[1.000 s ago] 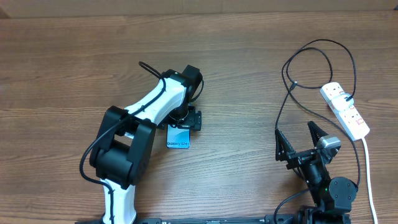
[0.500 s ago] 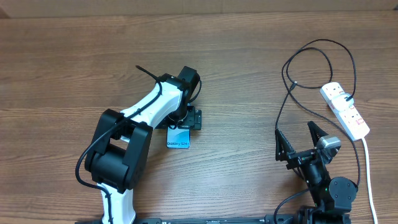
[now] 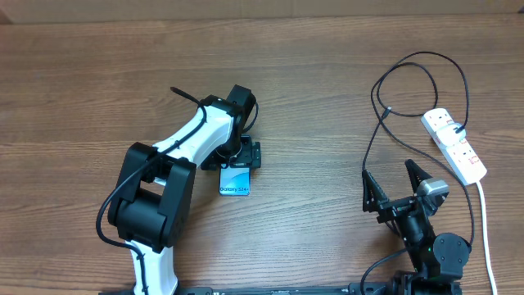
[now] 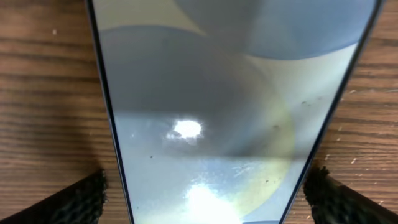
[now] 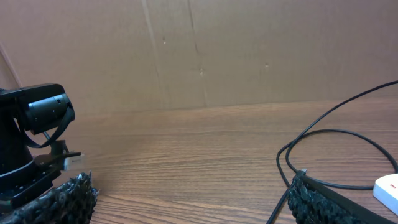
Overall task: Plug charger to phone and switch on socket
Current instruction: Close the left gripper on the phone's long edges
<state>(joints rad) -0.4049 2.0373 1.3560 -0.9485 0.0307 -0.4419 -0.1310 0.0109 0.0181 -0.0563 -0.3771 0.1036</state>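
Phone [image 3: 235, 183] is lying flat left of centre, with the left gripper [image 3: 239, 157] standing over it, fingers spread either side. Right gripper [image 3: 395, 185] is hovering wide open beside the charger [image 3: 388, 110], whose cable is looping toward the socket [image 3: 455, 146] at the right edge.

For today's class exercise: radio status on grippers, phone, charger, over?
Left gripper open, straddling phone. Right gripper open. Charger lies apart from phone. Nothing between.

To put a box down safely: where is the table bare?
Free: the middle of the table, between phone and right gripper, and the far-left corner. Crowded: the right edge, where the charger loops by the socket, and the left gripper over the phone.
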